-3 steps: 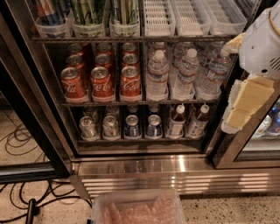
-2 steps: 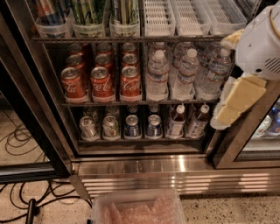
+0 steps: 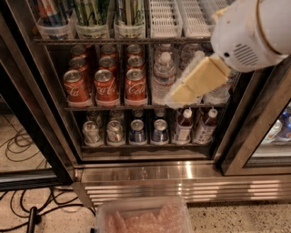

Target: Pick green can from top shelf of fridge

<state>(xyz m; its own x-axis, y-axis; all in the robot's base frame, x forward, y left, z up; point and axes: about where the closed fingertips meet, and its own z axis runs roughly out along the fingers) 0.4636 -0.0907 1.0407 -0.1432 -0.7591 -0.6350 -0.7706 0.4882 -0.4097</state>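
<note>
The fridge point(image 3: 150, 175) fills the view with its door open. On the top shelf point(image 3: 122, 41), green cans with pale streaks stand in two clear tubs, one point(image 3: 89, 11) left of centre and one point(image 3: 129, 10) beside it; their tops are cut off by the picture's edge. A tub of blue-and-red cans point(image 3: 52, 11) is at the far left, and white slotted trays point(image 3: 164, 18) are to the right. My gripper point(image 3: 182, 94), cream-coloured under a white arm housing, hangs in front of the water bottles on the middle rack, below and right of the green cans.
Red cola cans point(image 3: 107, 84) and water bottles point(image 3: 163, 75) fill the middle rack. Small cans point(image 3: 136, 132) and bottles point(image 3: 184, 127) stand on the lowest rack. A dark door frame point(image 3: 254, 132) stands at right. A clear bin point(image 3: 143, 218) and cables point(image 3: 20, 145) lie on the floor.
My arm and gripper have swung left from the right door frame and now cover the right-hand water bottles. The cans and bottles have not moved.
</note>
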